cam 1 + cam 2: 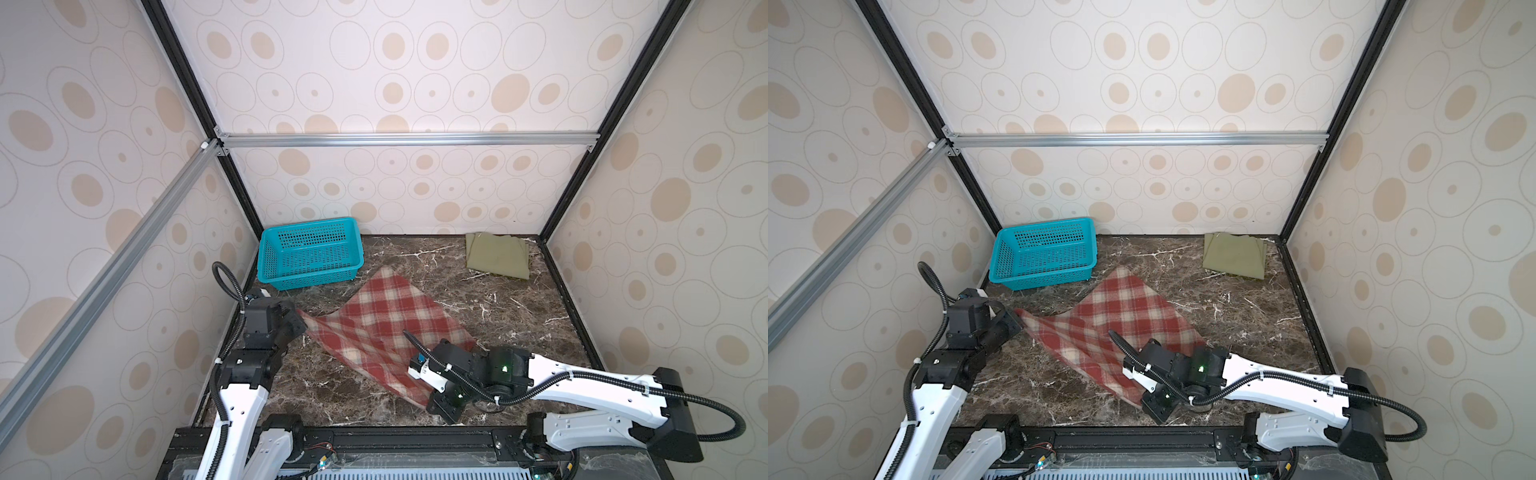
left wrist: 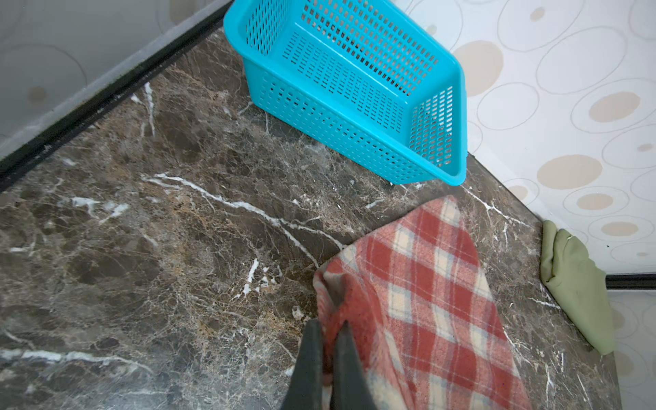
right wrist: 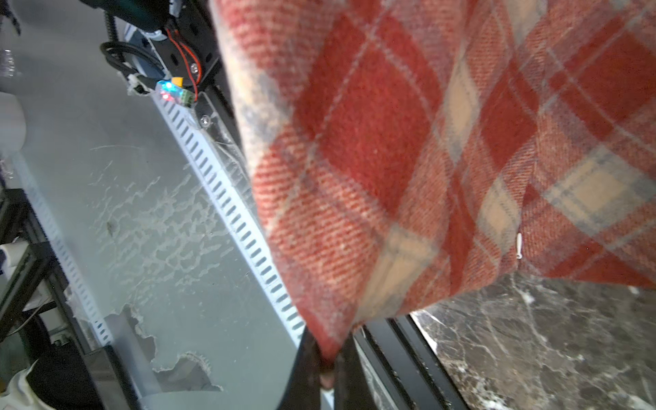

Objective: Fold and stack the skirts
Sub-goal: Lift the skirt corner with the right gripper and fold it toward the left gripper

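A red-and-cream plaid skirt is stretched over the marble tabletop just in front of the teal perforated basket. The corner nearer the basket is pinched in the clamped left gripper, and the corner farthest from it in the clamped right gripper. A folded olive-green skirt lies well apart from the basket, along the same back wall. For a clean fold, both corners would best be carried over together, level and taut.
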